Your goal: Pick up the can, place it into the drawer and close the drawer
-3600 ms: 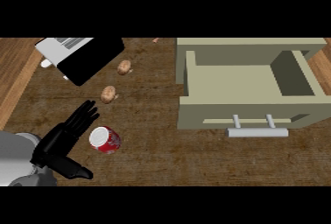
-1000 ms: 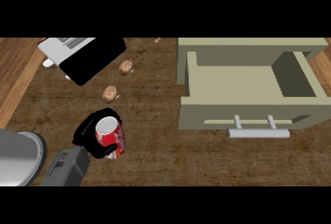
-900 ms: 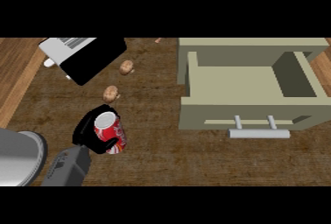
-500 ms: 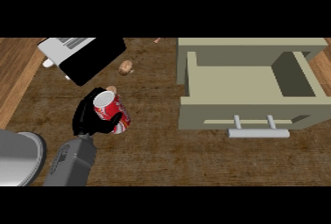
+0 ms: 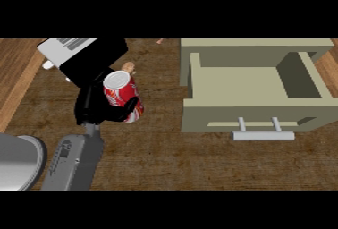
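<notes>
Brown wood-grain worktop (image 5: 198, 165) fills the frame, and on it you have the open drawer (image 5: 254, 87) at the upper right and a black and white appliance (image 5: 86, 56) at the upper left.

You can judge the task as about one third done. The first step, the pick, looks complete: your left hand (image 5: 99, 105) is clenched around the can (image 5: 122, 95), fingers wrapped on its left side and the thumb crossing its lower part. The can sits left of centre in the frame, well apart from the drawer, and it seems lifted from the worktop, though you cannot tell this for sure from above. What is left for you: carry the can to the right, put it inside the drawer, let go, and then push the drawer shut by its handle (image 5: 263, 134).

About the direction of the can: its long axis runs mostly up and down in the frame, leaning a little. The silver top points toward the upper edge and slightly to the left, and the red body goes down toward the lower right. So the can is tilted, not fully upright.

Behind the can you see a small brown item (image 5: 128, 67), partly hidden. Your right hand does not show anywhere in this view.
</notes>
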